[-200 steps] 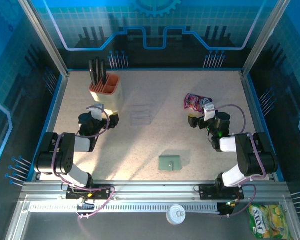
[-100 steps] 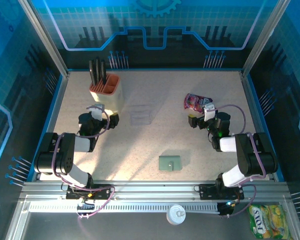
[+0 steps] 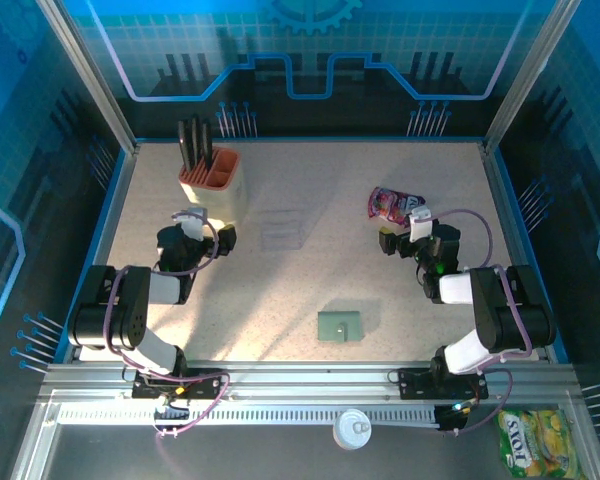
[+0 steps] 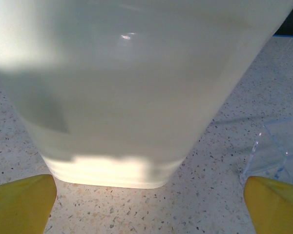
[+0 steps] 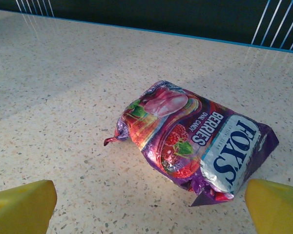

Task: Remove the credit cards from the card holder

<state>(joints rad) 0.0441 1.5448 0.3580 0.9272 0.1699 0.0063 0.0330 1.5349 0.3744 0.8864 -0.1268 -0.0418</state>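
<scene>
Since my left fingers [image 4: 19, 204] and right fingers [image 5: 19, 207] both stand wide apart and empty, I should bring one pair down squarely over the card holder [image 3: 340, 326] lying midway along the near edge of the desk [image 3: 280, 290].

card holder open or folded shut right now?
Looks folded shut: the card holder lies flat on the table as a single grey-green rectangle. Too small to be sure.
</scene>
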